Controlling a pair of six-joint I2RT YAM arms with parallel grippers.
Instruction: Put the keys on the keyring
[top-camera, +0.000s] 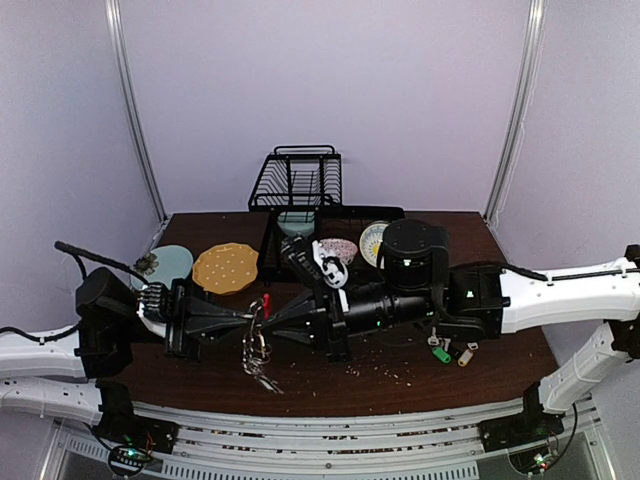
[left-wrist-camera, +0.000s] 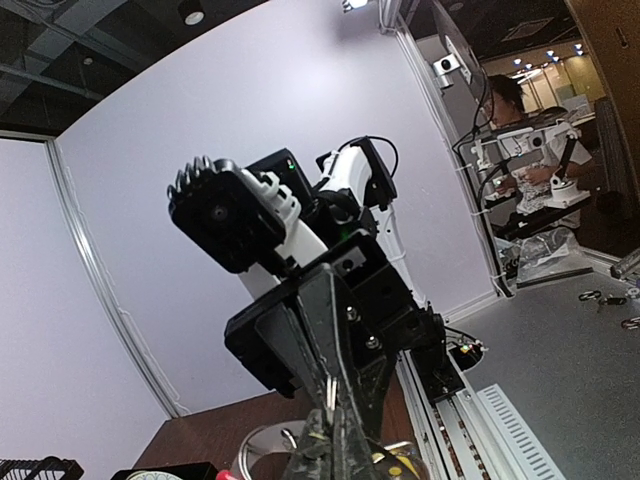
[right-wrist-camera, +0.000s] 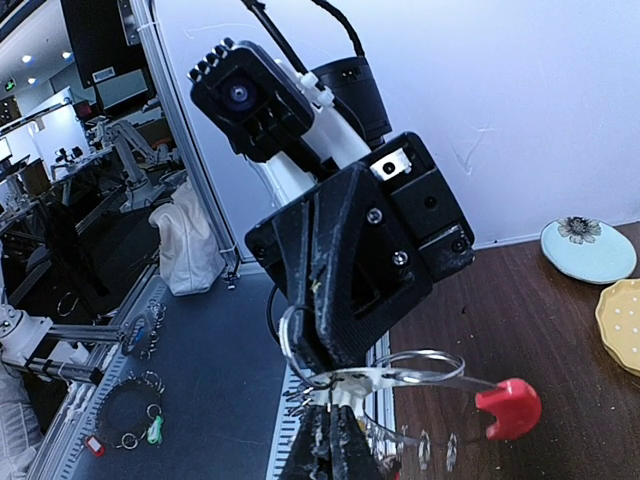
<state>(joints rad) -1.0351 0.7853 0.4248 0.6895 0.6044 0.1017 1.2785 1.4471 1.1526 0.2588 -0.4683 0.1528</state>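
In the top view my two grippers meet tip to tip over the table's front middle. My left gripper (top-camera: 248, 321) is shut on the keyring (top-camera: 256, 345), and several silver keys (top-camera: 264, 377) dangle from it. My right gripper (top-camera: 272, 321) is shut on the ring's silver wire (right-wrist-camera: 432, 358), which has a red cap on its end. In the right wrist view my right gripper (right-wrist-camera: 335, 432) faces the left one's black tip, which the ring loops around. In the left wrist view my left gripper (left-wrist-camera: 338, 440) shows shut, with a ring arc (left-wrist-camera: 254, 449) beside it.
A black dish rack (top-camera: 297, 180) stands at the back. A yellow plate (top-camera: 226, 267), a pale blue plate (top-camera: 165, 264) and small patterned dishes (top-camera: 338, 248) lie behind the grippers. A bunch with green and yellow tags (top-camera: 447, 352) lies right of centre. Crumbs dot the front.
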